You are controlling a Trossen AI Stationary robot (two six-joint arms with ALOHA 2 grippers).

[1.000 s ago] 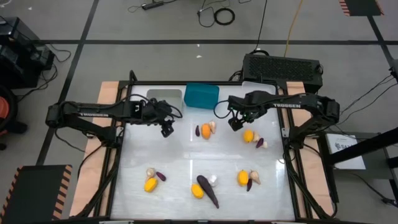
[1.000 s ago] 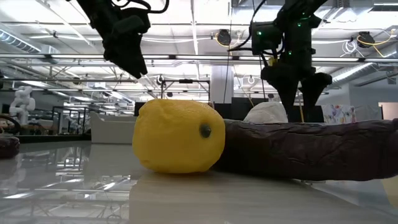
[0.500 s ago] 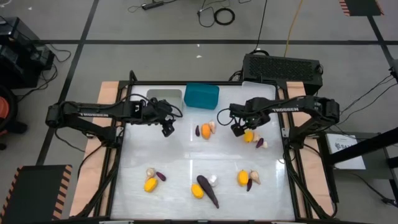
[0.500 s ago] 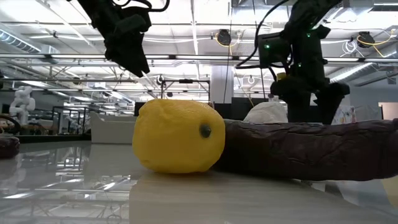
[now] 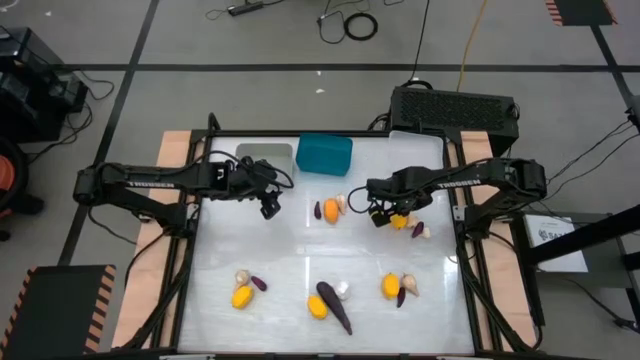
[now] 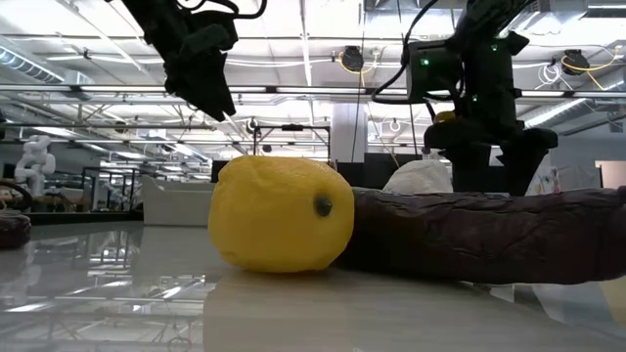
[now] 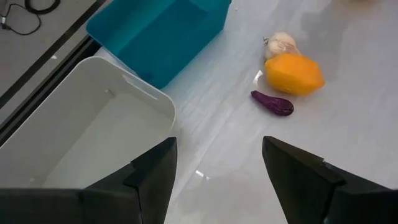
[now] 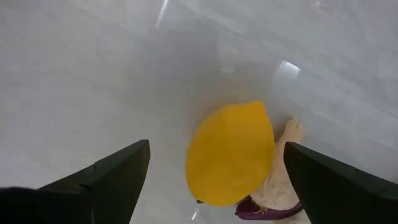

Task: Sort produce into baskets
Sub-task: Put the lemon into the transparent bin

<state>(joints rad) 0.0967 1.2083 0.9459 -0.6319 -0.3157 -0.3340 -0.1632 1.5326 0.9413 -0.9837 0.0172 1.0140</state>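
high view: my right gripper (image 5: 382, 214) is dropping in beside the yellow fruit (image 5: 399, 221) since a second ago, left gripper (image 5: 268, 208) parked by the grey tub (image 5: 264, 154). right wrist: fingers spread wide, holding nothing, fruit between them; pick is starting.

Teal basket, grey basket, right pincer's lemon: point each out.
teal basket (image 5: 324, 153): high view, bare floor.
grey basket (image 7: 93, 134): left wrist view, inner floor.
lemon (image 8: 230, 152): right wrist view, middle of its skin.
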